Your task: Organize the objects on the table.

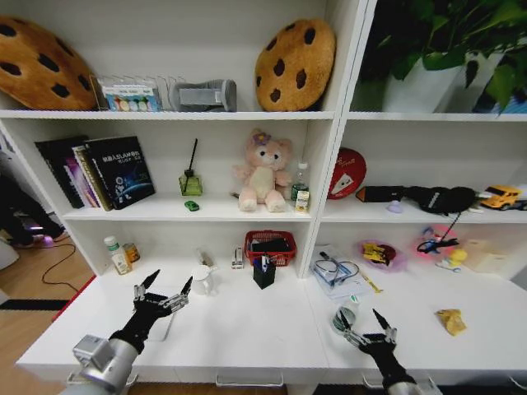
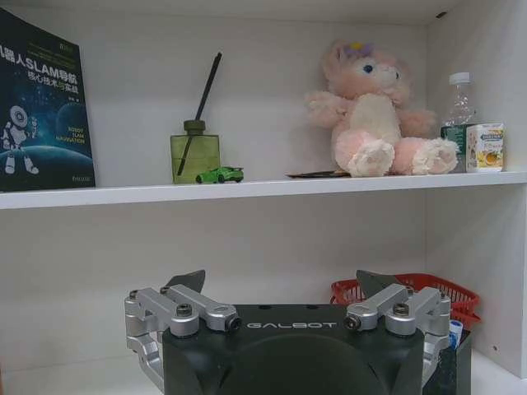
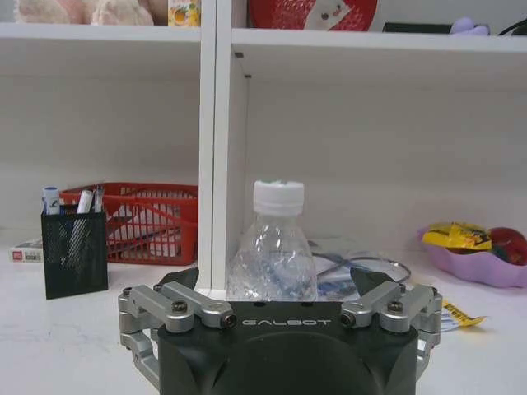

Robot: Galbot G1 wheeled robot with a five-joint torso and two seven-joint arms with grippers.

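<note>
A: What sits nearest the robot?

B: Both arms. The right end effector (image 1: 367, 327) hangs low over the tabletop (image 1: 247, 329), its fingers spread wide and holding nothing. The clear plastic bottle (image 3: 274, 247) stands just beyond it, centred in the gap between the open fingers in the right wrist view, which suggests a line-up for a grasp.

A: And the other arm?

B: The left end effector (image 1: 167, 290) hovers well to the left of that bottle, also wide open and empty, pointing toward the shelves. It looks idle.

A: Where are the things to tidy?

B: The yellow packet (image 1: 450, 320) lies flat to the right of the bottle, apart from it. Beyond the bottle and to its left stands the black mesh pen holder (image 1: 264, 272) with pens in it, just in front of the red mesh basket (image 1: 270, 247).

A: Farther back?

B: On the shelf above the basket sit a pink plush bear (image 1: 263, 171), a green reed diffuser (image 1: 190, 181) and a tiny green toy car (image 1: 192, 206).
</note>
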